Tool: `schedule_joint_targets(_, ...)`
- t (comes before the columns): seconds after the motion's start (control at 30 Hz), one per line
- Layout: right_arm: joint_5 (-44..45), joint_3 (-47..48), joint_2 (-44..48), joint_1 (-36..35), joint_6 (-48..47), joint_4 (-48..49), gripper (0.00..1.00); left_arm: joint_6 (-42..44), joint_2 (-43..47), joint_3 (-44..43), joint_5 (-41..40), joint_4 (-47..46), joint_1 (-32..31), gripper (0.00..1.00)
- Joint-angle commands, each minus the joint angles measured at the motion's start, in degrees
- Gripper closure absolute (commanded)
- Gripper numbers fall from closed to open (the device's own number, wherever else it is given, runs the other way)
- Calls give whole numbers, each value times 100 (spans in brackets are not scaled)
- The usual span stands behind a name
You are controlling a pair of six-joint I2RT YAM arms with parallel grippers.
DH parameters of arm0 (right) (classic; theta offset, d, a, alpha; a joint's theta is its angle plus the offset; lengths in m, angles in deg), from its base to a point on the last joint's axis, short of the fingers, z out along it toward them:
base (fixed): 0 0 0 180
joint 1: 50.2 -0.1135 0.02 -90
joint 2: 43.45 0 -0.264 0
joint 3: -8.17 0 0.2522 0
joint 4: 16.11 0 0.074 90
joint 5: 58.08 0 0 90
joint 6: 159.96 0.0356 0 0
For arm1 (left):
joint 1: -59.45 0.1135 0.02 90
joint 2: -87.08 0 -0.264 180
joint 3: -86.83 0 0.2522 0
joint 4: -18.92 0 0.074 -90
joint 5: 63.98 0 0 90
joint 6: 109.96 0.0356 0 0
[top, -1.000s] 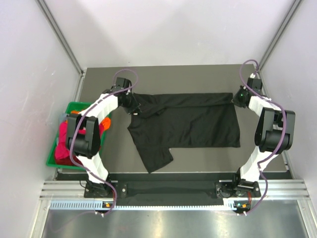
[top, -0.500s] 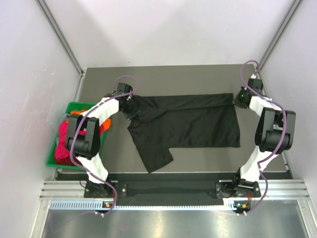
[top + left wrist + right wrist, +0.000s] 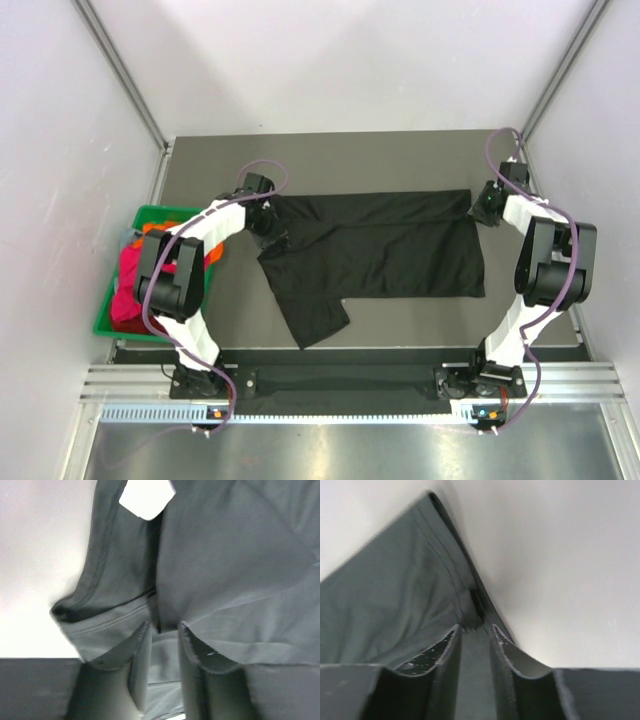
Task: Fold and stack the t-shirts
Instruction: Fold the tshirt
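Left wrist: left jaws and right jaws stand slightly open, black t-shirt (image 3: 235, 570) between them; looks soft, pinch corners.

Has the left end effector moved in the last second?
Yes: the left end effector shifted slightly toward the near edge of the table.

top: overhead, far | wrists: close-up, fwd | shared: black tee (image 3: 380, 245)

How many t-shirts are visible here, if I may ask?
4: a black t-shirt spread on the table; red t-shirt, magenta t-shirt and orange t-shirt heaped in the green bin. More may hide underneath.
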Motion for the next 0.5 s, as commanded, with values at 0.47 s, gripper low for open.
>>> schedule_joint_targets(0.47,759,77,883,-1019,350,-362,75,960,-920,-2572,-258,298,63,61)
